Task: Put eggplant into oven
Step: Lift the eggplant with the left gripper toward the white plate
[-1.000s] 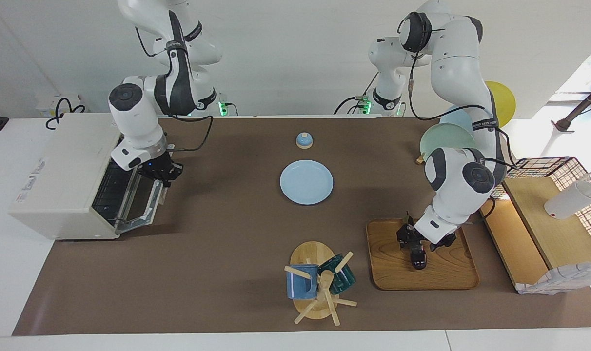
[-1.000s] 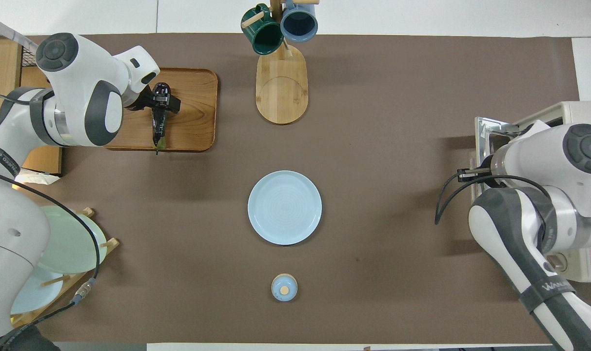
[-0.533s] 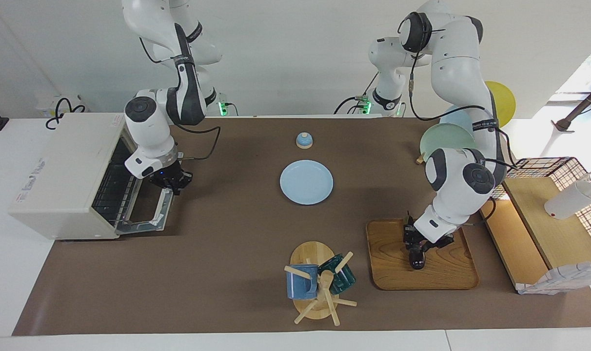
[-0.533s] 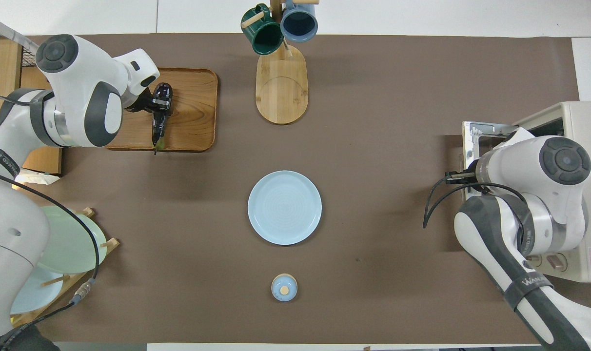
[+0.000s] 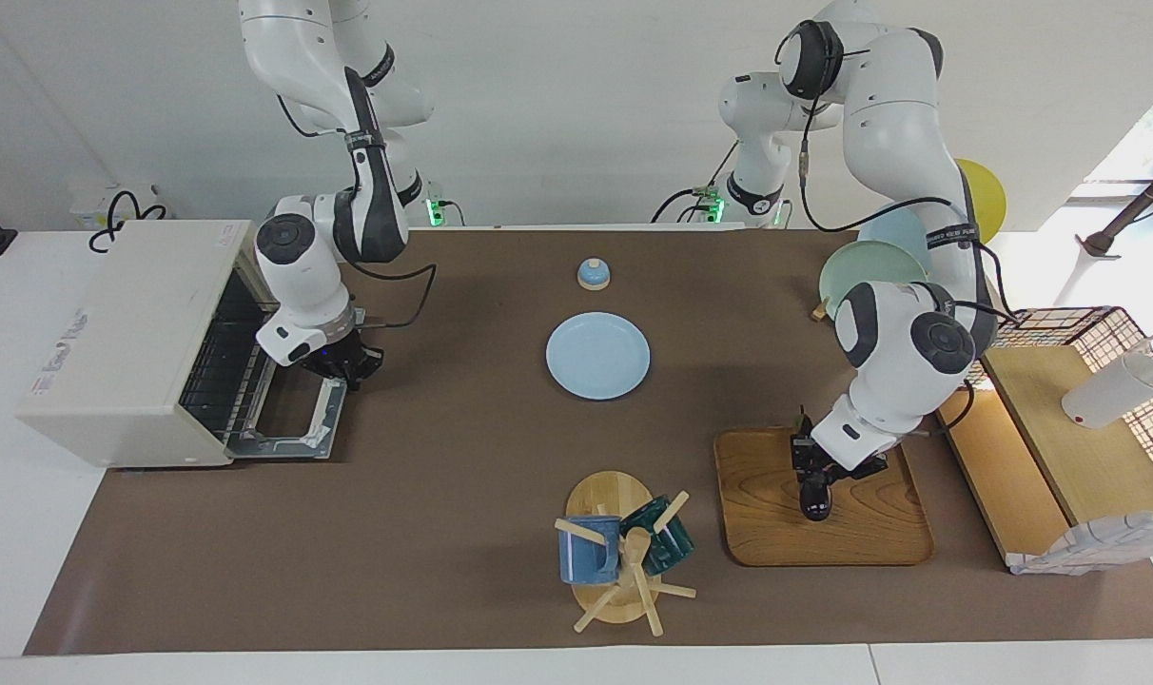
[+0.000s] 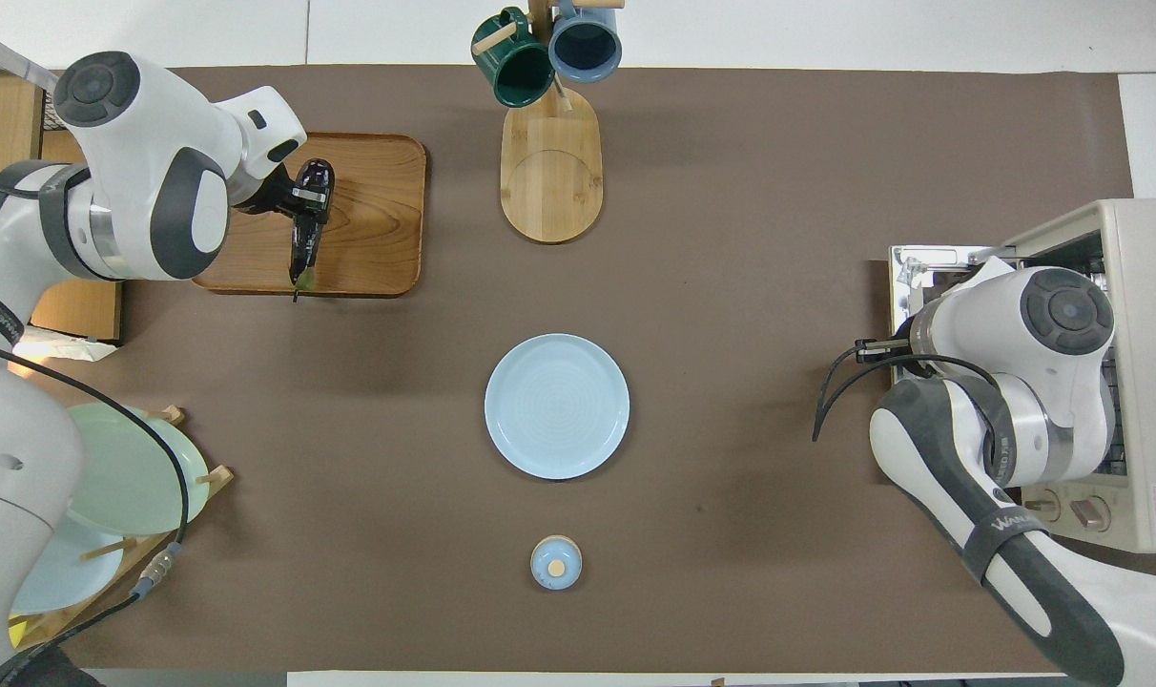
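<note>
The dark purple eggplant (image 5: 815,502) (image 6: 303,250) lies lengthwise on the wooden tray (image 5: 871,542) (image 6: 378,239) at the left arm's end of the table. My left gripper (image 5: 811,474) (image 6: 308,198) is down on it, shut around its thick part. Whether the eggplant still touches the tray I cannot tell. The off-white oven (image 5: 129,323) (image 6: 1145,239) stands at the right arm's end, and its glass door (image 5: 291,419) (image 6: 921,272) is folded down flat. My right gripper (image 5: 346,369) is shut at the bar handle on the door's outer edge. In the overhead view the arm hides it.
A light blue plate (image 5: 597,355) lies mid-table, with a small blue knobbed lid (image 5: 594,274) nearer the robots. A mug tree (image 5: 624,552) with two mugs stands beside the tray. A plate rack (image 5: 871,271) and a wooden shelf (image 5: 1043,428) flank the left arm.
The right gripper moved away from the oven and the door swung from half open down to flat. The left gripper closed on the eggplant.
</note>
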`<state>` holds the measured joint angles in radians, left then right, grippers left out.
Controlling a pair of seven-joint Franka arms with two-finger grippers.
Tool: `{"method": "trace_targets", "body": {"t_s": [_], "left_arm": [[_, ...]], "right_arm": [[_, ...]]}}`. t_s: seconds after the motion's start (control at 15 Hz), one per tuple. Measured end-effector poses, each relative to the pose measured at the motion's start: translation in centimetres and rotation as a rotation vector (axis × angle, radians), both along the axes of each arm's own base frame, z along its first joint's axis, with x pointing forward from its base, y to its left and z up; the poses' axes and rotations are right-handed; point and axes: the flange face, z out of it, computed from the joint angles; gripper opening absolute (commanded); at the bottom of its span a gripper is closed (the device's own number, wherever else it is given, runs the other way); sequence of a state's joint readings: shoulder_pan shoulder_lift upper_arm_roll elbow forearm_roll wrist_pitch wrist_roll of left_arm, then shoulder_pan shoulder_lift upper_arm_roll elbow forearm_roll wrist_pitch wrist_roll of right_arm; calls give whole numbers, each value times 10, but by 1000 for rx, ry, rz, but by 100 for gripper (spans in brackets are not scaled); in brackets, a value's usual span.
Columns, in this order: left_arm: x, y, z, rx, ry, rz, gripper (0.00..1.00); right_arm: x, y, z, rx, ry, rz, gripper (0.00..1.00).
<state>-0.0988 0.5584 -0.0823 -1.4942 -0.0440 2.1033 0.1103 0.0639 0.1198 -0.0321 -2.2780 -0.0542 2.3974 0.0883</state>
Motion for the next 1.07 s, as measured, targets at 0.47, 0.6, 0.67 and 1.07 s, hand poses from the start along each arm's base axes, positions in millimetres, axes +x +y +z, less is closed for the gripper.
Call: {"method": "trace_targets", "body": {"t_s": [0.47, 0.6, 0.67, 1.07], "left_arm": [[-44, -12, 118, -29, 63, 6, 0], [-56, -29, 135, -29, 76, 14, 0], [-61, -38, 140, -29, 79, 17, 0], [-79, -86, 143, -32, 108, 49, 0]], "right_arm": [[-4, 44, -4, 17, 25, -82, 0], [-2, 48, 1, 15, 31, -83, 25], [-1, 46, 3, 15, 30, -88, 55], [5, 34, 15, 18, 7, -105, 100]]}}
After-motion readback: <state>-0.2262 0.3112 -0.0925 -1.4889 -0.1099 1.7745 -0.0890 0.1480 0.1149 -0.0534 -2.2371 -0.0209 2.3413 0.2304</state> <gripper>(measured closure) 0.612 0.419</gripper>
